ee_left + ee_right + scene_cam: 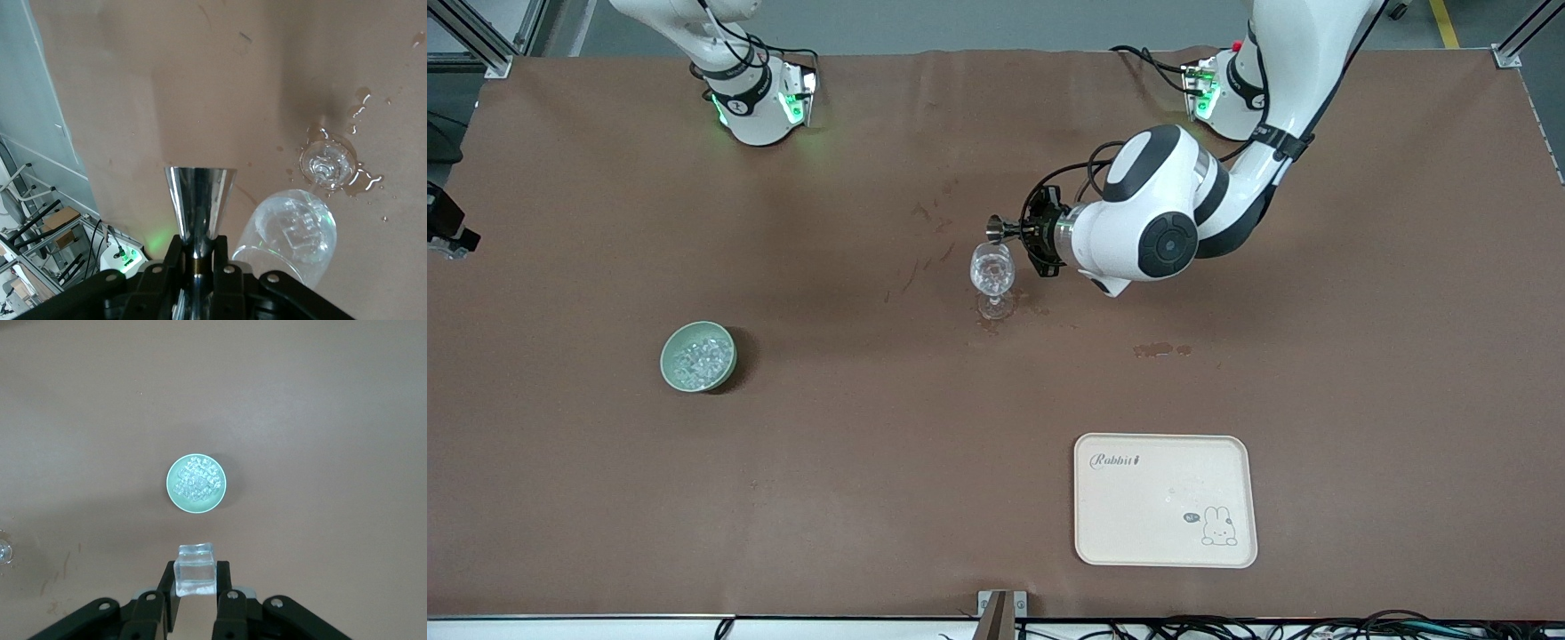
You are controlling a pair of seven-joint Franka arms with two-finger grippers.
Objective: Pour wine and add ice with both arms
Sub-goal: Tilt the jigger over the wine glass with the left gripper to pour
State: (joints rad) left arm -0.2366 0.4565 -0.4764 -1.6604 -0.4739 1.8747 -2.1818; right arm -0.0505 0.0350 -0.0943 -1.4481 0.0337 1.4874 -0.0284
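Observation:
A clear stemmed glass point(992, 271) stands at mid-table, with wet patches round its foot. My left gripper point(1021, 231) is shut on the waist of a steel jigger point(996, 229), held on its side just above the glass rim. In the left wrist view the jigger point(200, 197) sits in the gripper point(199, 257) beside the glass point(293, 230), which has clear glassy shapes inside. My right gripper point(195, 579) is shut on a clear ice cube point(195, 568), high over the table. The pale green bowl point(175, 495) of ice point(195, 480) lies below it. The bowl point(669, 366) with ice point(698, 357) is toward the right arm's end.
A cream tray point(1165, 533) with a rabbit print lies near the front edge, toward the left arm's end. Wet stains point(1160, 349) mark the brown table between tray and glass. The right arm's hand is partly in the front view, at its left edge.

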